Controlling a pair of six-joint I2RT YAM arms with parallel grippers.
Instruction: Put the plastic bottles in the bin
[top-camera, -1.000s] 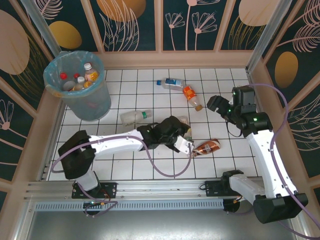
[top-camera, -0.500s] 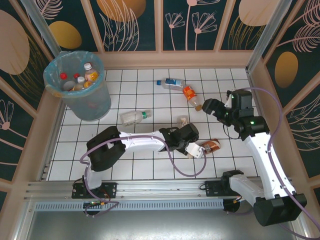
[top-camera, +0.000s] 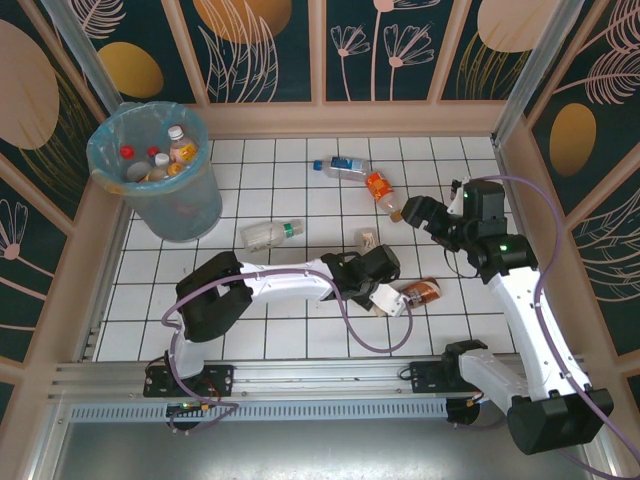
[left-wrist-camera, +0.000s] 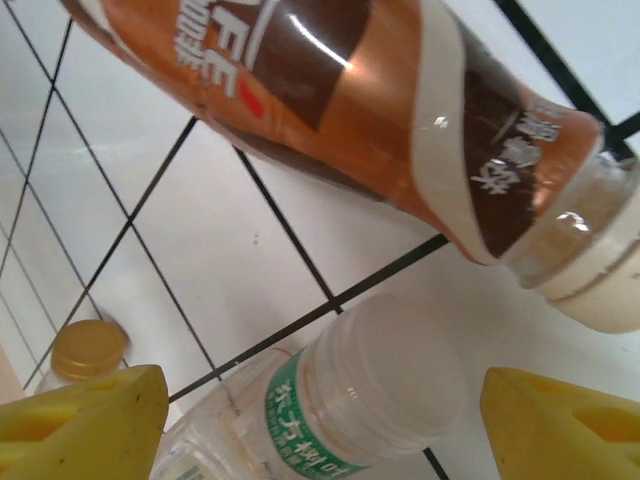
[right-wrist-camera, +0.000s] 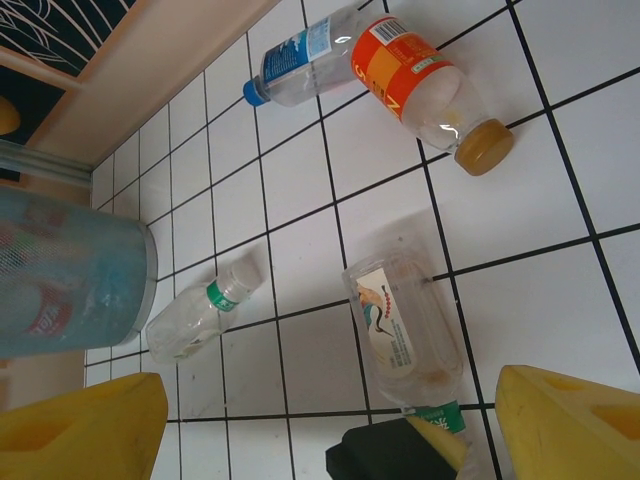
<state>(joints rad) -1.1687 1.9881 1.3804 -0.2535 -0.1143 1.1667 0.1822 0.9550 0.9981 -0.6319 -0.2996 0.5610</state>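
bottle with brown label (top-camera: 424, 292) lies on table (top-camera: 260, 330) toward its near edge, just beside left gripper (top-camera: 390, 299), spread wide, gripping nothing; right gripper (top-camera: 418, 212) spread too; bin (top-camera: 192, 208) at table's far left corner.

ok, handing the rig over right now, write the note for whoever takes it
Left gripper: open, jaws either side of the green-label clear bottle, not gripping.
Right gripper: open, empty, over the tiles.
Done: several binned bottles sit in the bin.
Left, five on the floor: that clear one, brown-label bottle, orange-label bottle, blue-label bottle, second clear bottle near the bin.
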